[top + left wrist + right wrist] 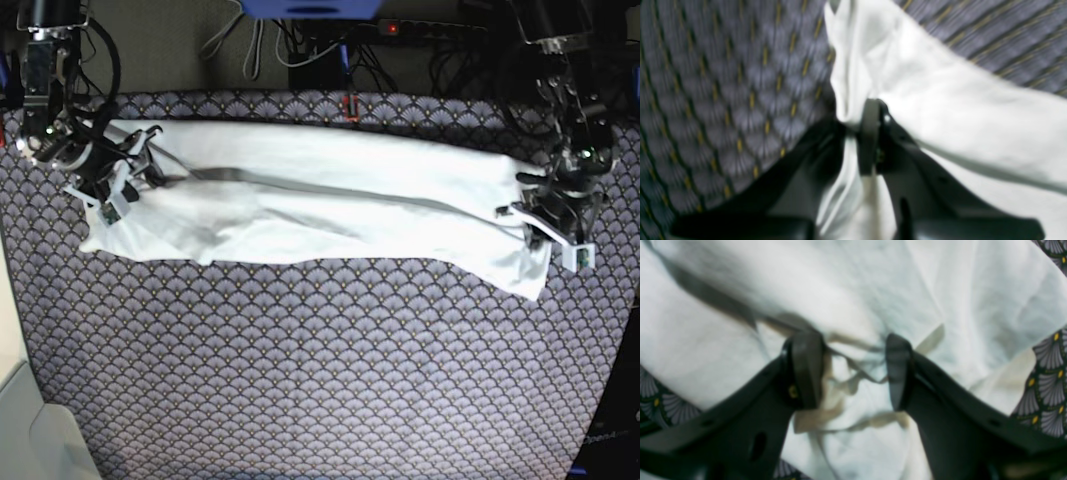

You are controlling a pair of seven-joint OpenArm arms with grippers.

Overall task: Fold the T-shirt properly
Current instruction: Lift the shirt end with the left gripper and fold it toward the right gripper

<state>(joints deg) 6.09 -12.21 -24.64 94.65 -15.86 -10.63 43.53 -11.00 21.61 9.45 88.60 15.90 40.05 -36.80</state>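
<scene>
right gripper (110, 185): at the left end of the base view, set over the shirt's end. In its wrist view the jaws stand apart with a bunch of cloth puckered between the fingers (806, 370). The cloth touches both, but whether they are pinching it I cannot tell.

shirt (330, 215): lies in a long band across the far half of the patterned cloth (320, 380), already doubled lengthwise, its two ends by the two arms. The near edge is uneven, and one corner hangs lower at the right end.

left gripper (857, 133): at the right end of the base view. In its wrist view the jaws have come together on a fold of shirt edge, which runs up through them and on past. It is gripping the shirt.

handling: judged light, thin and limp. It will sag and drag between the two holds rather than keep a shape, and it wrinkles readily. Nothing fragile about it, but a thin layer can slip out of a shallow pinch.

where to hold: at the end corners, taking all layers of the band together, deep enough in the jaws that no single ply pulls free.

risk: lifting one end faster than the other would likely skew the band.
</scene>
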